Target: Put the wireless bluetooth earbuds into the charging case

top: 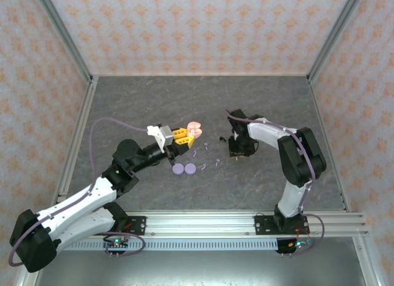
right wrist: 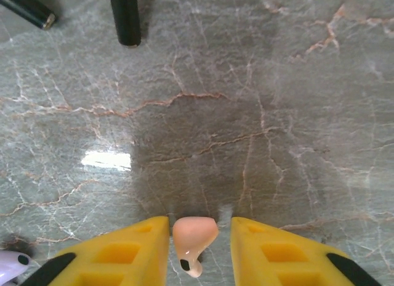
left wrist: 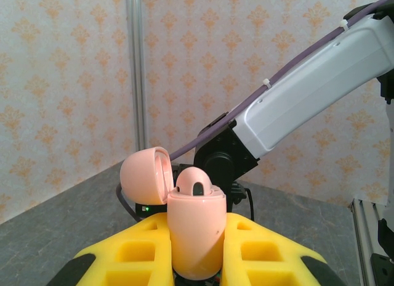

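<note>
Left arm (top: 86, 203): raised high from its base, reaching forward and inward, towards the other arm.
Left gripper (top: 183, 137): yellow fingers (left wrist: 265, 255) clamped tight on the open pink case (left wrist: 196, 230), which stands upright between them.
Right arm (top: 295, 159): up from its base, elbow high, forearm folded inward to its left.
Right gripper (right wrist: 200, 223): pointing straight down, fingers a little apart, pink earbud (right wrist: 194, 236) sitting between them with a sliver of gap on one side.

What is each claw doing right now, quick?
Left gripper: closed, holding the pink case with its lid open.
Right gripper: open around a pink earbud, not yet gripping it.
</note>
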Controlling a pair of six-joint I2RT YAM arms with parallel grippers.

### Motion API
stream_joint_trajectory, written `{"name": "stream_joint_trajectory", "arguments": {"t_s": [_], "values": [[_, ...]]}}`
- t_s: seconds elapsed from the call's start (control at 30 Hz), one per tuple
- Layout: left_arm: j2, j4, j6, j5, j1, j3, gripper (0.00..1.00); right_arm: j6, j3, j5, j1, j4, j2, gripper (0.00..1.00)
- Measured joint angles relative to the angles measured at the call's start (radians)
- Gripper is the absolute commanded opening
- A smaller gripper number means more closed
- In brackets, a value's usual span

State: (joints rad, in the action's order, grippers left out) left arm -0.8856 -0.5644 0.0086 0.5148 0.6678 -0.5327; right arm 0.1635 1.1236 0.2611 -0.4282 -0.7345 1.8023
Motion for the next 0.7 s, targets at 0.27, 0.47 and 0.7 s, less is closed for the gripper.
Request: {"name": "stream_joint_trajectory", "arguments": {"t_s": [0.27, 0.47, 0.7], "values": [[0.0, 0.0, 0.0, 0.0, 0.0, 0.0, 0.0, -0.003, -0.001, -0.004, 0.006, -0.003, -0.002, 0.21], [0.0, -0.001, 0.0, -0.003, 0.0, 0.0, 0.0, -0.002, -0.023, 0.01, 0.003, 0.05, -0.069, 0.2], [-0.029, -0.041, -0.001, -0.04, 0.0, 0.005, 0.0, 0.027, -0.021, 0.024, -0.015, 0.07, -0.303, 0.2]]}}
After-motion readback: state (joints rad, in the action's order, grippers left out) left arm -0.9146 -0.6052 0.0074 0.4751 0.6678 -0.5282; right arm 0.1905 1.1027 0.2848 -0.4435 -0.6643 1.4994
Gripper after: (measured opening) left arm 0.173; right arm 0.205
